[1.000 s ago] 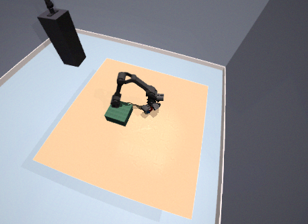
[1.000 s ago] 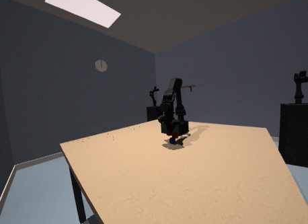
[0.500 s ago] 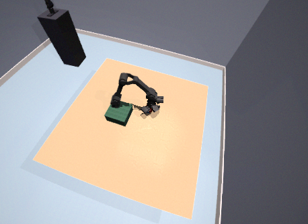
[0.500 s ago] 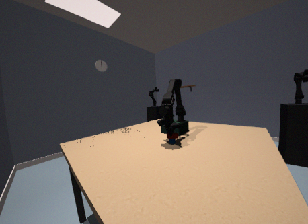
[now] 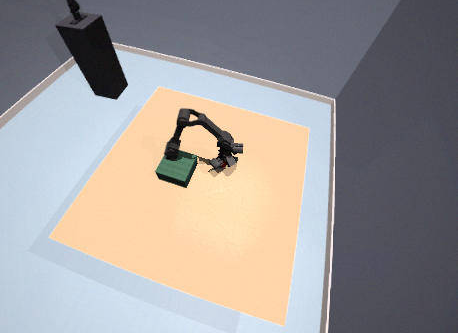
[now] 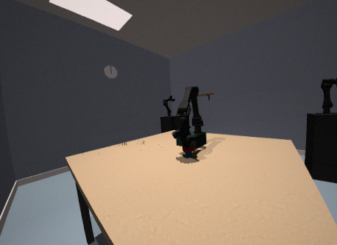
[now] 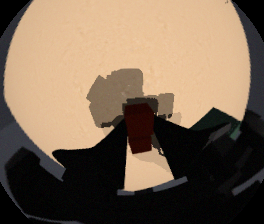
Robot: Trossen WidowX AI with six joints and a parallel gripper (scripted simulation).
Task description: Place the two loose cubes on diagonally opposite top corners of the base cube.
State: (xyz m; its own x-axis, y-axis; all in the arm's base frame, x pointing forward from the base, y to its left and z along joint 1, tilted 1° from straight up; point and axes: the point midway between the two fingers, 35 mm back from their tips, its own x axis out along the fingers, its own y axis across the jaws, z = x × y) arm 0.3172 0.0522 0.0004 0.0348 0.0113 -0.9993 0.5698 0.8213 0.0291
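Observation:
My gripper (image 5: 223, 165) (image 7: 138, 119) points down and is shut on a red cube (image 6: 188, 148) (image 7: 139, 119). Only a sliver of red shows between the fingers in the top view. A blue cube (image 6: 188, 154) shows just below the red cube in the exterior view, low at the table. I cannot tell whether the two touch. In the wrist view no blue shows; the red cube and the dark shadow around it hide what is beneath. A third cube cannot be made out, and I cannot tell which cube is the base.
A green block (image 5: 175, 170) (image 6: 201, 139) (image 7: 214, 120) is at the arm's foot, beside the gripper. The table (image 5: 150, 229) (image 6: 221, 190) carries the arm's shadow. Dark pedestals with other arms stand beyond the table; one pedestal (image 5: 95, 59) is at the upper left of the top view.

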